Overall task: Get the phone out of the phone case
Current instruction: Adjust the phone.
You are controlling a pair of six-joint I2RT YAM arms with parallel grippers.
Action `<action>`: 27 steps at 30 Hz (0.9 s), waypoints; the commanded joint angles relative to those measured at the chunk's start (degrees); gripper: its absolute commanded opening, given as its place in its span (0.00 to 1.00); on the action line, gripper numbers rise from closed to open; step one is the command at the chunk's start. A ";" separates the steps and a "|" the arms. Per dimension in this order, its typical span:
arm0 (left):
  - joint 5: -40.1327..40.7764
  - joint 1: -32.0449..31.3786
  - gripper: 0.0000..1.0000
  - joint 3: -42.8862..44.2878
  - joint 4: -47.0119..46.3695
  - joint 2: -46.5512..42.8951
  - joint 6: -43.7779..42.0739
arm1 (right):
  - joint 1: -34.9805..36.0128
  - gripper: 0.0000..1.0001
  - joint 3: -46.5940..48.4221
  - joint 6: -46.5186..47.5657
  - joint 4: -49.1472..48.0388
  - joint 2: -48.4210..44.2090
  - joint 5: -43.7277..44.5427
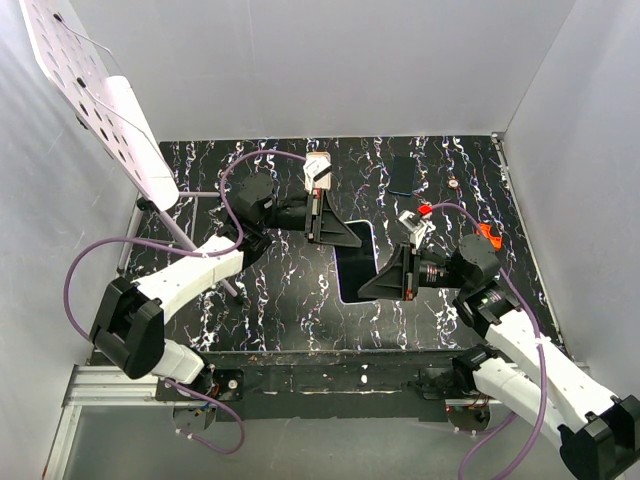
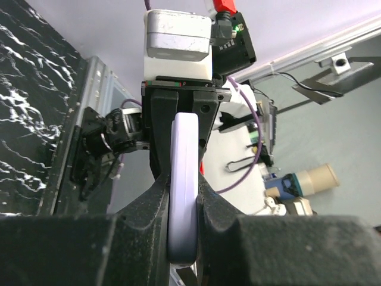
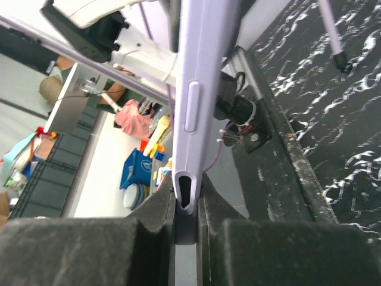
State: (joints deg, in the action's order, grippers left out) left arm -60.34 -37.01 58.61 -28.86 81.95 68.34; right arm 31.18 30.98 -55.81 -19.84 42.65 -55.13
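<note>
The phone [image 1: 357, 262] is a dark slab with a pale lavender case rim, held above the black marbled table between both grippers. My left gripper [image 1: 338, 228] is shut on the phone's far end. In the left wrist view the lavender case edge [image 2: 183, 173] sits clamped between my left gripper's [image 2: 183, 205] black fingers. My right gripper [image 1: 385, 280] is shut on the near end. In the right wrist view the case edge [image 3: 196, 77], with a side button and an end cutout, is pinched in my right gripper [image 3: 186, 205]. I cannot tell whether the phone has shifted inside the case.
A dark flat rectangle [image 1: 403, 174] lies on the table [image 1: 260, 300] at the back right, with a small round thing [image 1: 452, 183] beside it. A white perforated board [image 1: 95, 90] on a stand leans at the back left. White walls close three sides.
</note>
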 commanded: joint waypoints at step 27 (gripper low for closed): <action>4.97 -2.62 0.00 5.29 6.98 -2.15 -4.26 | 0.55 0.14 3.46 4.72 8.55 -3.45 11.28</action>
State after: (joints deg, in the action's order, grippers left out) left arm -54.48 -38.98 60.20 -24.99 82.08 65.32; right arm 31.86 28.75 -62.30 -22.37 41.15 -44.51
